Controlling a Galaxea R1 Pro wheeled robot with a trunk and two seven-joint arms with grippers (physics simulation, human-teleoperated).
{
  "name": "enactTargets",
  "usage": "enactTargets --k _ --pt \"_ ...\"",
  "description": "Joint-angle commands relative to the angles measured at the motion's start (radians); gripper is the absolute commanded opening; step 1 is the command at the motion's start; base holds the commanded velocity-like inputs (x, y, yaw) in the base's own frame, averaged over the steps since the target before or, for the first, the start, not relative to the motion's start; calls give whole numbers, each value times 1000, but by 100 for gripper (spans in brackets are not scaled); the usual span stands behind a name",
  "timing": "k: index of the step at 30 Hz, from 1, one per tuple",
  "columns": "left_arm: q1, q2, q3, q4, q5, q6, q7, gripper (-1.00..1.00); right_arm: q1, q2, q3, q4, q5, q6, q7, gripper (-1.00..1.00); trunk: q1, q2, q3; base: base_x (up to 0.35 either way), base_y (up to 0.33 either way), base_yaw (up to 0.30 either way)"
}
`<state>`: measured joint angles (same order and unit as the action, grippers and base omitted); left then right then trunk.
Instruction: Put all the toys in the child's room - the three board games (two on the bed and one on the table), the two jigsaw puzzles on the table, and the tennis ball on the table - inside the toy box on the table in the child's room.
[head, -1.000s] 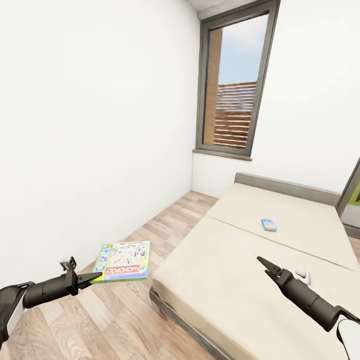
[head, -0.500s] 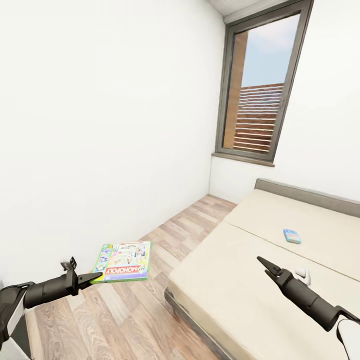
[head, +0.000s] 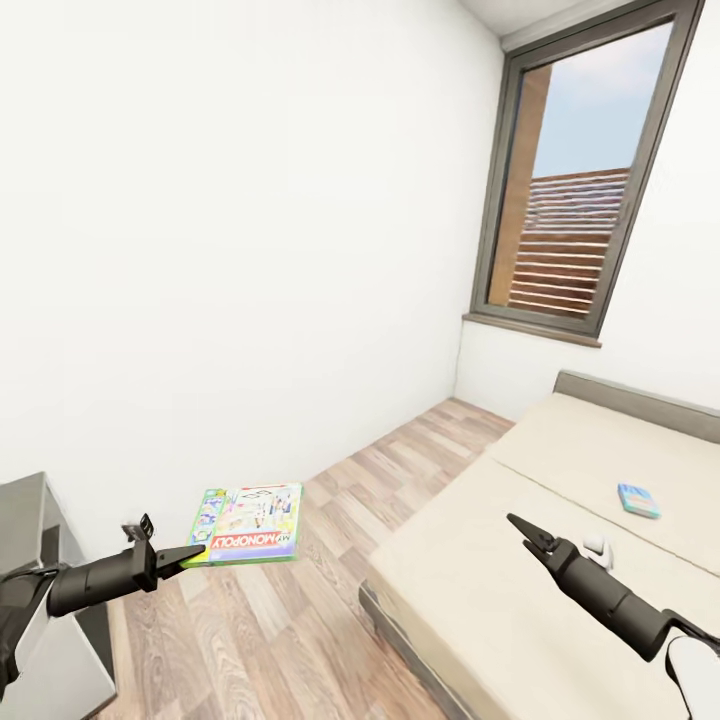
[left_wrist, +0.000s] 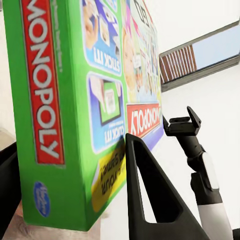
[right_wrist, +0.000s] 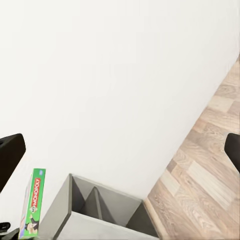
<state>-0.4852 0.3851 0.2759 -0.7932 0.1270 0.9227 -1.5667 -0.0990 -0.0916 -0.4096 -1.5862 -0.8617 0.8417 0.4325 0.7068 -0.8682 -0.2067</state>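
Observation:
My left gripper (head: 195, 551) is shut on the edge of a flat green Monopoly board game (head: 245, 522), held level above the wooden floor. In the left wrist view the box (left_wrist: 75, 100) sits between the black fingers (left_wrist: 150, 195). A second, small blue board game (head: 638, 500) lies on the beige bed (head: 500, 570) at the right. My right gripper (head: 522, 528) hovers over the bed's near part, open and holding nothing. The right wrist view catches the held green box (right_wrist: 32, 202) edge-on.
A grey cabinet (head: 30, 520) stands at the far left against the white wall; the right wrist view shows its open compartments (right_wrist: 95, 210). A tall window (head: 580, 200) is in the far corner. A strip of wooden floor (head: 330, 560) runs between wall and bed.
The whole view has swung left, so bed and window sit further right and the grey cabinet has come into view. Both arms keep their pose, and the left gripper still holds the game.

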Motion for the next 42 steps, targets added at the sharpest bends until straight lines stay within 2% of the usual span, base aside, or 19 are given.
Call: enactTargets --k 1,42 --pt "-1 0 0 0 0 10 -4 -100 -1 0 0 0 1 6 4 100 -4 6 3 0 0 262" --pt "-1 1 0 0 3 11 -4 -100 -1 0 6 0 3 5 -3 100 -161 293 164 0 0 261"
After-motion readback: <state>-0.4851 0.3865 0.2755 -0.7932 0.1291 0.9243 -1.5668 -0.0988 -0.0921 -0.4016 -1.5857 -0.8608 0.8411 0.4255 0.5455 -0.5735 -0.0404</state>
